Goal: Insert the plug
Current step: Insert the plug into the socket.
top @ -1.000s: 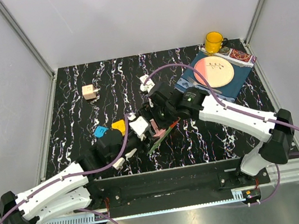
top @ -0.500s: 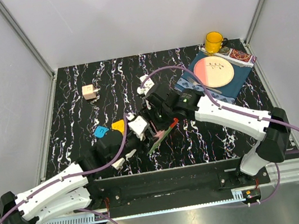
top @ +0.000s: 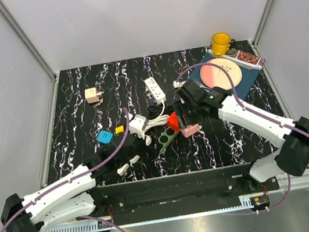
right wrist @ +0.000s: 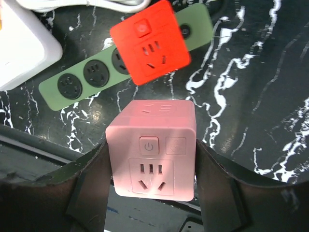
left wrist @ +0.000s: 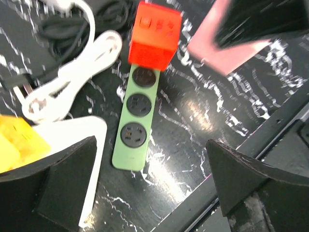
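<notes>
My right gripper (top: pixel 190 128) is shut on a pink socket cube (right wrist: pixel 154 154) and holds it well above the table, beside the green power strip (right wrist: pixel 77 82). A red socket cube (right wrist: pixel 149 41) sits plugged into the strip's far end. In the top view the pink cube (top: pixel 190 130) is just right of the red cube (top: pixel 172 122) and the green strip (top: pixel 165 142). My left gripper (left wrist: pixel 154 193) is open and empty, near the strip's (left wrist: pixel 136 123) free end, which shows three bare sockets. It sits left of the strip in the top view (top: pixel 129 150).
A white cube (top: pixel 137 124) with a coiled white cable (left wrist: pixel 72 77) lies left of the strip. A white power strip (top: pixel 155 89), a beige charger (top: pixel 91 94), and blue (top: pixel 104 137) and yellow (top: pixel 119 130) pieces lie around. A plate (top: pixel 222 73) and yellow mug (top: pixel 220 42) stand back right.
My right arm has pulled back to the right from the cluster with the pink cube in its grip. The white power strip and the red cube on the green strip now show.
</notes>
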Robot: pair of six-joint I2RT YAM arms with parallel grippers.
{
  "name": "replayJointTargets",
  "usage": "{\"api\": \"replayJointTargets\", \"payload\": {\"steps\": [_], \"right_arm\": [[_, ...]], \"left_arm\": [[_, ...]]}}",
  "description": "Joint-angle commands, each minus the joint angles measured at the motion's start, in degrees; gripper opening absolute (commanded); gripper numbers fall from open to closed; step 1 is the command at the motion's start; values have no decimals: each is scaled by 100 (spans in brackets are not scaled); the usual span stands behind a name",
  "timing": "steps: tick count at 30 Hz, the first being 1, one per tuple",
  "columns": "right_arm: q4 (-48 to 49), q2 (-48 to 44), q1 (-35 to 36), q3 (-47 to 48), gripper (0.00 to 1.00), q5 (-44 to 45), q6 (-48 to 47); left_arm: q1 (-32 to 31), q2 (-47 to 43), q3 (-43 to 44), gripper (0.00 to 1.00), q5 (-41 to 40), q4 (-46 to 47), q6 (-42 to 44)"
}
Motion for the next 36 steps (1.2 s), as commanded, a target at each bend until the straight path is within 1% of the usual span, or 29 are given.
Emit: {"api": "replayJointTargets", "payload": {"steps": [1, 5, 9, 15, 21, 24, 26, 29, 31, 32, 33, 36], "right_arm": [[401, -734, -163, -241, 0, 429, -90], [550, -998, -207, -479, 0, 623, -55], [595, -1183, -225, -663, 0, 728, -46], [621, -1411, -251, -786, 0, 807, -72], [630, -1631, -251, -839, 0, 843, -291], [700, -1710, -251, -857, 0, 712, -502], [796, -1746, -242, -866, 0, 597, -625], [990, -1711, -242, -831, 0, 211, -889], [1130, -1579, -242, -770, 0, -237, -1100], [1174, -1500, -242, -743, 0, -369, -1153], [1201, -1299, -242, -708, 0, -692, -1284], [1297, -869, -199, -515, 0, -1133, -1504]], "left_arm": [[236, 669, 164, 99, 230, -593, -919], [439, 1329, 418, 99, 660, -892, -1139], [509, 1988, 770, 99, 872, -1104, -1096], [526, 2736, 1148, 99, 1057, -1121, -990], [518, 3325, 1447, 99, 1696, -1017, -990], [500, 3299, 1518, 98, 1891, -876, -1034], [500, 3125, 1500, 98, 1848, -858, -1017], [518, 2739, 1491, 98, 1567, -1024, -938], [579, 2509, 1456, 99, 1321, -1130, -876], [614, 2238, 1439, 99, 1233, -1182, -867], [658, 2088, 1421, 99, 1102, -1279, -841], [921, 1455, 1360, 99, 698, -1578, -727]]}}
